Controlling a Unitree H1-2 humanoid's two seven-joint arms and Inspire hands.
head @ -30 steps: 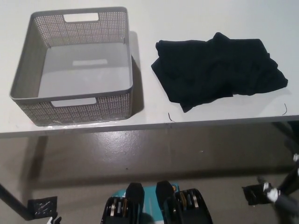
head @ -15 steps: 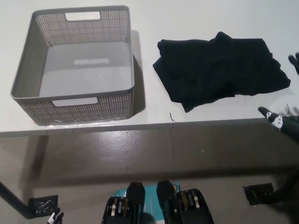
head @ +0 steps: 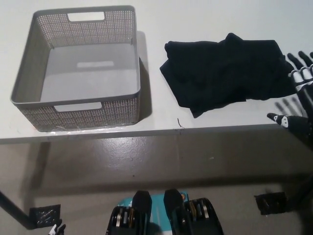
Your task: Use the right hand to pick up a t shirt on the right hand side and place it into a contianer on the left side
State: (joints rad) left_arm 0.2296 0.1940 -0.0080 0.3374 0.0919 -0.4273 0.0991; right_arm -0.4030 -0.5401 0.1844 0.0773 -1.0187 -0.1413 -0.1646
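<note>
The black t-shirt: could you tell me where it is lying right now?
In the head view the black t-shirt lies crumpled on the white table, right of the grey basket, with the open right hand at its right edge.

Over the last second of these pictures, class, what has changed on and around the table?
The black right robot hand has come up from below the table at the right edge, fingers spread, beside the black T-shirt but not holding it. The T-shirt and the empty grey basket have not moved. The left robot hand is barely in view at the lower left, below the table.

White table [head: 205, 19] above a glossy grey-brown floor [head: 146, 166], small black item [head: 271, 202] at lower right.
</note>
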